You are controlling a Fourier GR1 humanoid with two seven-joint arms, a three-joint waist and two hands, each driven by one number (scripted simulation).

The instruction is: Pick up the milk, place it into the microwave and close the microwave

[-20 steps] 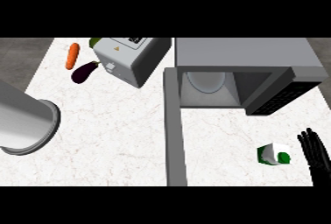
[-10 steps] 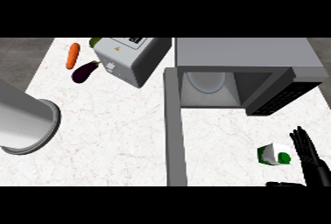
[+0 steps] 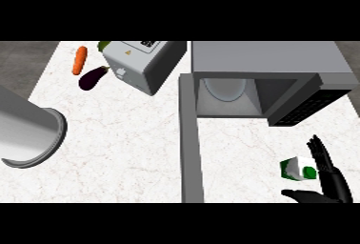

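Reaching in at the lower right, my right hand (image 3: 330,183) stands open, fingers straight and thumb spread toward the left, just beside the milk (image 3: 298,169); contact cannot be confirmed. Milk sits upright on the counter (image 3: 126,143), in front of the microwave (image 3: 267,81). Microwave is open, its door (image 3: 190,143) swung toward me, a plate (image 3: 225,88) inside. A large grey cylinder stands at the left edge; my left hand is not visible. Farthest off: toaster (image 3: 144,62), eggplant (image 3: 92,77), carrot (image 3: 79,60).

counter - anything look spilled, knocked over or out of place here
Nothing stands out. The milk sits on the counter beside the open right hand, no spill shows, and the microwave stands open.
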